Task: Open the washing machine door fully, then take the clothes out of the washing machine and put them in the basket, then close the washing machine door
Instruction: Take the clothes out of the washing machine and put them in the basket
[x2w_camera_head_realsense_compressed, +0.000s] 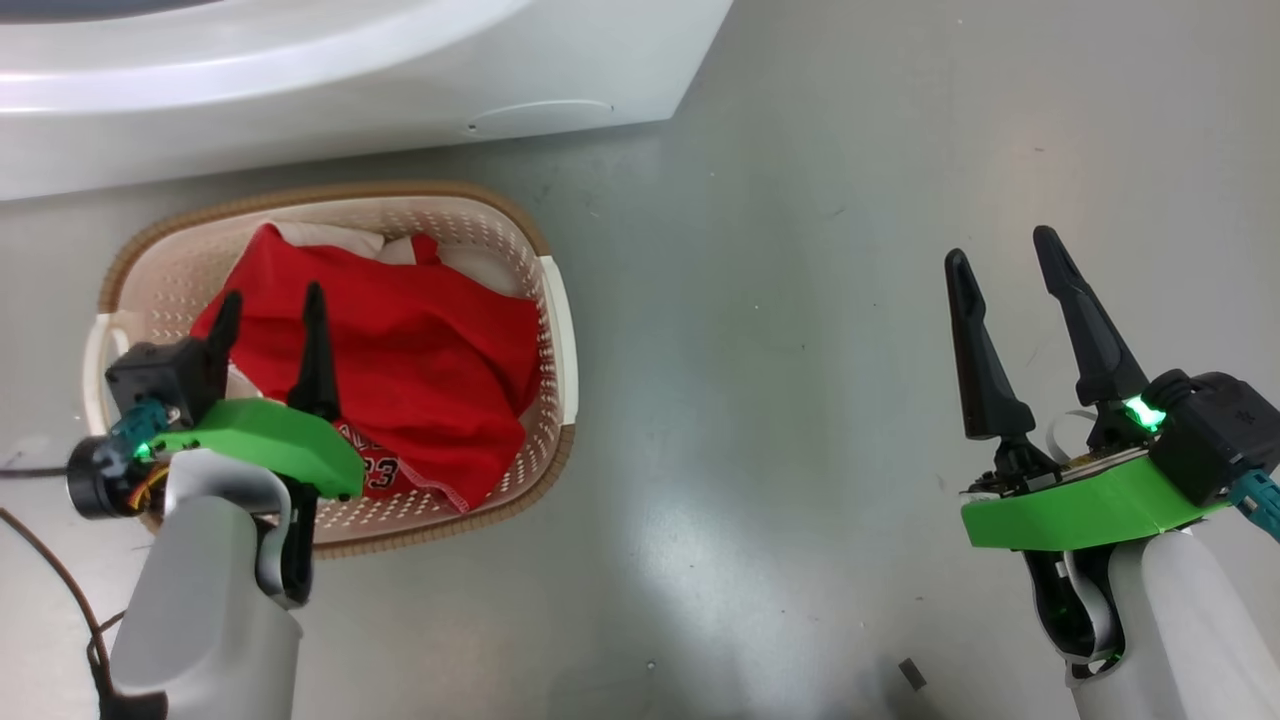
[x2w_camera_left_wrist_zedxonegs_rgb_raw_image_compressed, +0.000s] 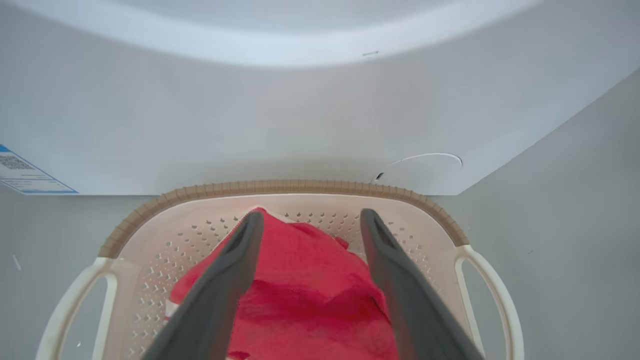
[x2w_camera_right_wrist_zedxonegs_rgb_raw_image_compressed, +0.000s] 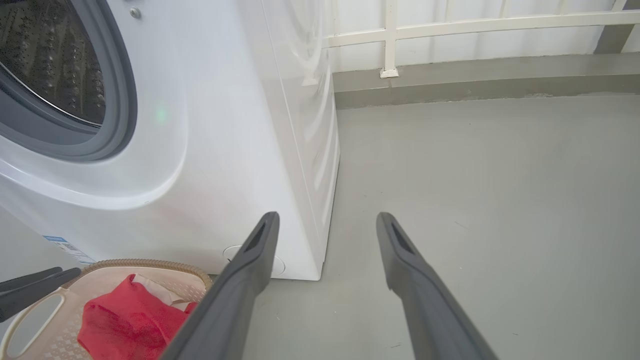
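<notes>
Two end effectors are in sight, both with fingers spread wide and holding nothing. The left end effector (x2w_camera_head_realsense_compressed: 271, 297) hangs over the basket (x2w_camera_head_realsense_compressed: 480, 225), above the red clothes (x2w_camera_head_realsense_compressed: 430, 370) that lie heaped inside it. The basket stands on the grey floor (x2w_camera_head_realsense_compressed: 800, 400), just in front of the white washing machine (x2w_camera_head_realsense_compressed: 300, 90). The right end effector (x2w_camera_head_realsense_compressed: 1001, 247) hovers over the floor, well apart from the basket. In the right wrist view the machine's steel drum (x2w_camera_right_wrist_zedxonegs_rgb_raw_image_compressed: 55, 65) shows inside a grey rubber ring (x2w_camera_right_wrist_zedxonegs_rgb_raw_image_compressed: 75, 145).
</notes>
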